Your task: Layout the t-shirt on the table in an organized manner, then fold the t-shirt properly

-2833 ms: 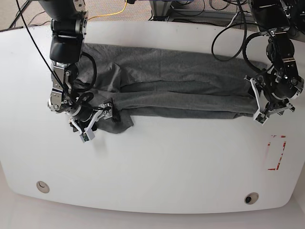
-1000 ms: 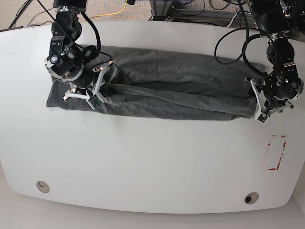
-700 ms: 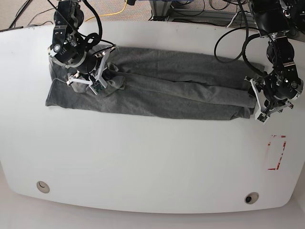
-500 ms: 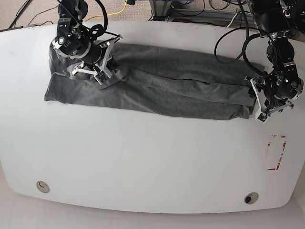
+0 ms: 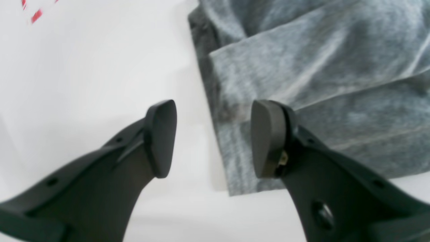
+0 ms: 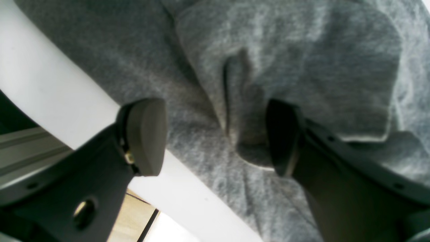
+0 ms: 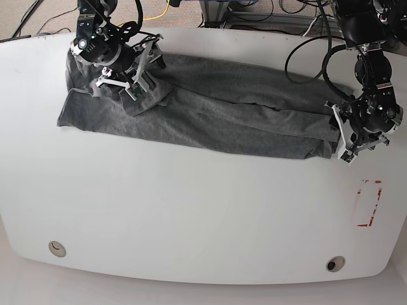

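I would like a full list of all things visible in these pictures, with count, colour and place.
t-shirt: one, heather grey, folded into a long band across the far half of the table.
table: one, glossy white, under everything.
round holes: two, along the near edge.
red dashed rectangle mark: one, red, near the left arm's side.
cables: several, black and yellow, beyond the far edge.
right claw: black, open, over the shirt's end.
left claw: black, open, at the opposite end.
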